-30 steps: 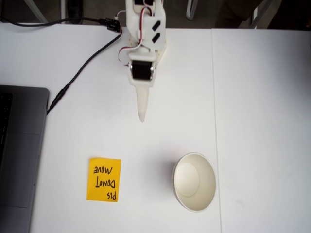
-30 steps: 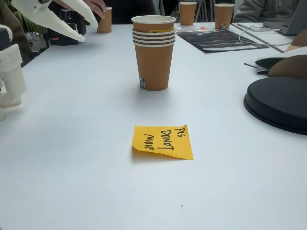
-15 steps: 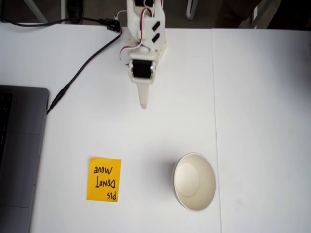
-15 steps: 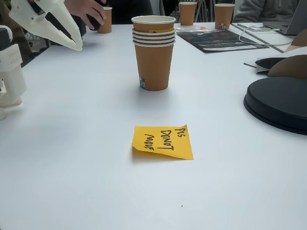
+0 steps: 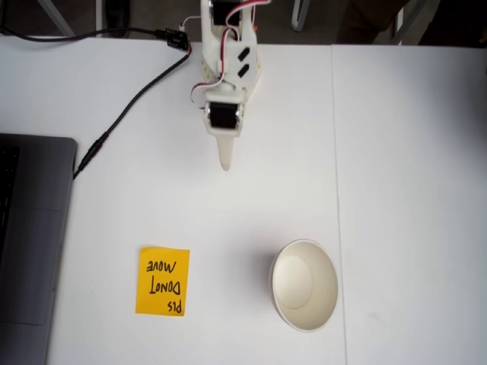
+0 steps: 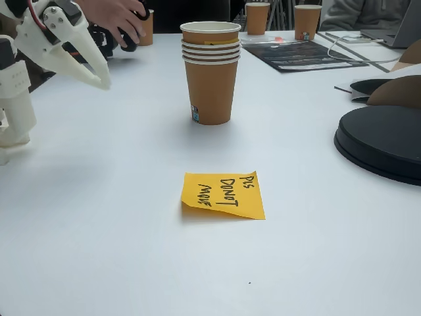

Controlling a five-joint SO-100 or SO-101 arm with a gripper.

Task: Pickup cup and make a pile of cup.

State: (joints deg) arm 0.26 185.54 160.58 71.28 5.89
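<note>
The pile of cup (image 6: 210, 79) stands upright in the middle of the white table: several tan paper cups nested, white inside, with a sliver of yellow under the top rim. From above it reads as one white-lined cup (image 5: 304, 285). My white gripper (image 5: 224, 163) hangs well short of it, pointing toward the table's middle. From the side the gripper (image 6: 102, 82) is at the upper left, above the table and left of the pile. Its fingers are together and hold nothing.
A flat orange-yellow note (image 5: 163, 281) reading "PLS DONOT MOVE" lies near the pile (image 6: 223, 194). A laptop (image 5: 30, 251) and a black cable (image 5: 129, 106) sit at the left. A black round disc (image 6: 381, 141), spare cups (image 6: 307, 20) and a person's hand (image 6: 118, 13) lie beyond.
The gripper has drawn back toward the arm's base and dropped lower. The hand at the back has shifted. The pile and the note have not moved.
</note>
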